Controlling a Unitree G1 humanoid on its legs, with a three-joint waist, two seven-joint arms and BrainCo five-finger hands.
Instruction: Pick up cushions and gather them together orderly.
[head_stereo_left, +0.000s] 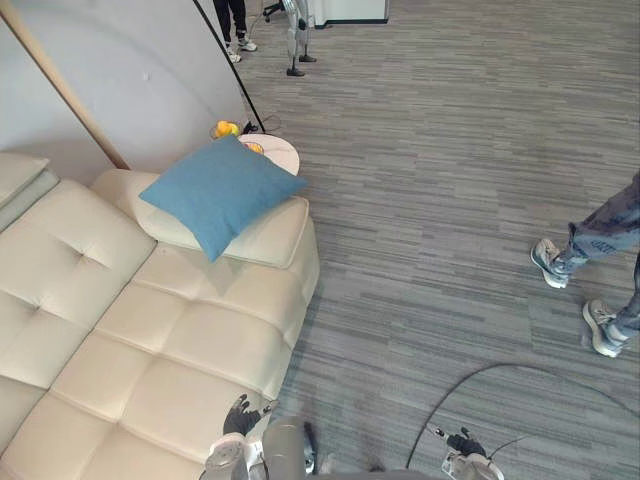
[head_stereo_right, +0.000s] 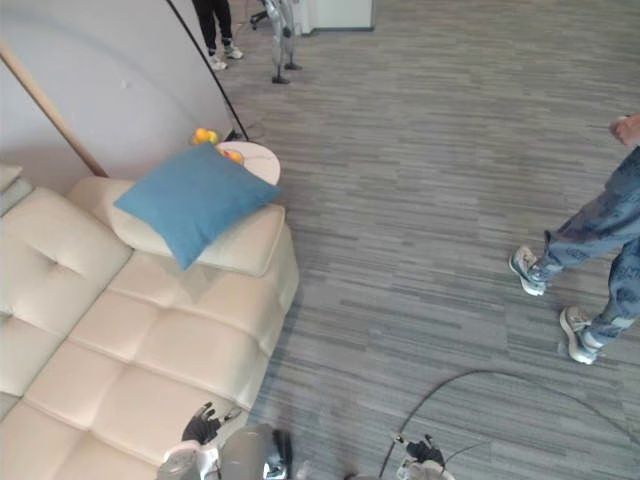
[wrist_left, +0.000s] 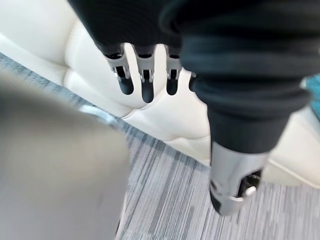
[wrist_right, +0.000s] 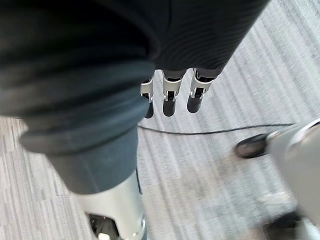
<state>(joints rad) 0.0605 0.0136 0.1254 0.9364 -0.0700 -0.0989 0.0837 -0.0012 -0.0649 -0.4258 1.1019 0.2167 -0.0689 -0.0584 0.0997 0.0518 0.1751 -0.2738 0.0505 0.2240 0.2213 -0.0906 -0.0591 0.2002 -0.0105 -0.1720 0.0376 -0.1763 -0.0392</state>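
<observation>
**Scene at the sofa.** The blue cushion (head_stereo_left: 220, 190) is lying on the padded armrest (head_stereo_left: 275, 238) at the far end of the cream sofa (head_stereo_left: 150, 330). It is turned corner-on, so that one corner is pointing down over the seat.

The left robot hand (head_stereo_left: 240, 418) is hanging low beside the near front corner of the sofa, well apart from the cushion. Seen from its wrist, its fingers (wrist_left: 145, 82) are reaching out straight and relaxed past the sofa's edge, holding nothing. The right robot hand (head_stereo_left: 466, 443) is hanging over the grey striped carpet (head_stereo_left: 450, 180), likewise with fingers (wrist_right: 169, 100) straight and empty.

Just behind the armrest a small round white table (head_stereo_left: 282, 152) is standing, partly covered by the cushion's far corner. Yellow and orange round things (head_stereo_left: 226, 129) are showing at its edge. A person in jeans and grey sneakers (head_stereo_left: 605, 232) is standing on the carpet to the right. Another person's legs (head_stereo_left: 233, 25) are showing at the far end of the room.
</observation>
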